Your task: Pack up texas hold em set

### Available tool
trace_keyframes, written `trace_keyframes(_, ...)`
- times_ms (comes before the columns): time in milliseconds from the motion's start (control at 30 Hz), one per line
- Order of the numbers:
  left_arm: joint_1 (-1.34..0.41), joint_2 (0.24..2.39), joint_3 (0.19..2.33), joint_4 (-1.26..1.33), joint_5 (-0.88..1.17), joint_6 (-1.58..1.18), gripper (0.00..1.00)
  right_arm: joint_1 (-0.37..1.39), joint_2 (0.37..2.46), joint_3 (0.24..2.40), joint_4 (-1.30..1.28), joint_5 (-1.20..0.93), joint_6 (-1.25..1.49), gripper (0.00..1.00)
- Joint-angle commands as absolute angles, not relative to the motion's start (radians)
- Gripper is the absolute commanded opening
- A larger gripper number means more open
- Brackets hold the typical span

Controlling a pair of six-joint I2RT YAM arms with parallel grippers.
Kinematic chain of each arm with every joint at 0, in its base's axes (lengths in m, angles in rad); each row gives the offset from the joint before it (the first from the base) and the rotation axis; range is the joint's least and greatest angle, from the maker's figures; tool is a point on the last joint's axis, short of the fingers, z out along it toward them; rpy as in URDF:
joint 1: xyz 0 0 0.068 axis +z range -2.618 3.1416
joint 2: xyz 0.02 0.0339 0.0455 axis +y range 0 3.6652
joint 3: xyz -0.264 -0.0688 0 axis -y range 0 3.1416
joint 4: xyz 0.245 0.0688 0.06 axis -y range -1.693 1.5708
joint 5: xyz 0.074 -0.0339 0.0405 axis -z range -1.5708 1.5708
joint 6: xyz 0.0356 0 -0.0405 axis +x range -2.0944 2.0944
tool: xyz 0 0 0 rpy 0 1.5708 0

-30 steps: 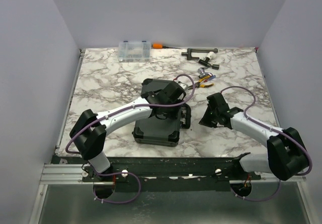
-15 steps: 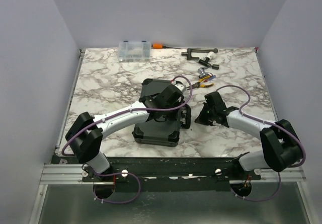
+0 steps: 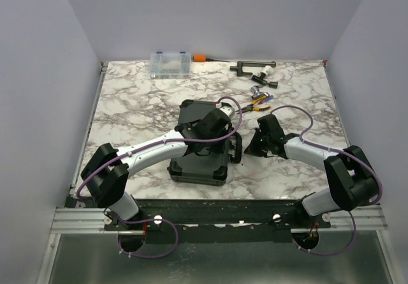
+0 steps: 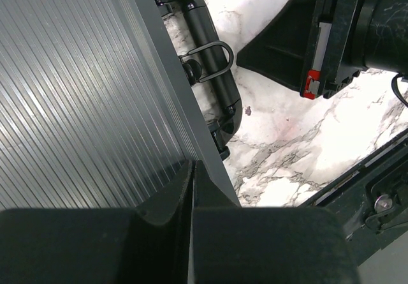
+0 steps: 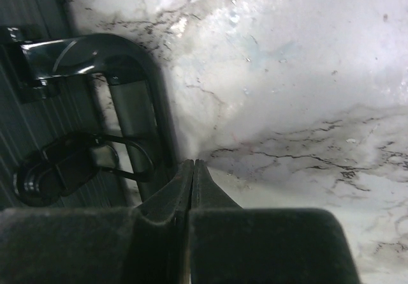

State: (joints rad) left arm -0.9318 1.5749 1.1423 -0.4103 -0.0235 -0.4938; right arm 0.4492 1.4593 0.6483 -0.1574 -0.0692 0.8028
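Observation:
The black briefcase (image 3: pixel 199 163) lies shut on the marble table, its ribbed lid up, and it fills the left of the left wrist view (image 4: pixel 76 92). Its handle (image 3: pixel 235 149) faces right, and shows in both wrist views (image 4: pixel 213 73) (image 5: pixel 137 115). My left gripper (image 3: pixel 210 126) is shut and empty, its tips (image 4: pixel 193 164) on the lid near the handle edge. My right gripper (image 3: pixel 250 150) is shut and empty, its tips (image 5: pixel 192 163) low on the table right beside the handle. Cards, chips and other contents are hidden.
At the back stand a clear compartment box (image 3: pixel 170 64) with an orange-handled tool (image 3: pixel 201 58), a black clamp (image 3: pixel 254 68), and pliers (image 3: pixel 258 104). The table's front edge and the arm bases lie close in front of the case.
My right gripper has moved left toward the case handle. My left gripper has stayed on the lid near the handle edge. The case has stayed shut.

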Motion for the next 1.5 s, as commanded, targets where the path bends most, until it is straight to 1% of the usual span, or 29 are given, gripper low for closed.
trace_keyframes(0,-0.980,1.659,1.078,-0.504,0.050,-0.525,0.00,0.442,1.470,0.694,-0.134,-0.085,0.767,0.01)
trace_keyframes(733,-0.983,1.671,1.089,-0.505,0.051,-0.518,0.00,0.442,1.460,0.683,-0.078,-0.163,0.754,0.01)
trace_keyframes(1467,-0.983,1.667,1.082,-0.505,0.038,-0.522,0.00,0.442,1.484,0.702,-0.069,-0.175,0.761,0.01)
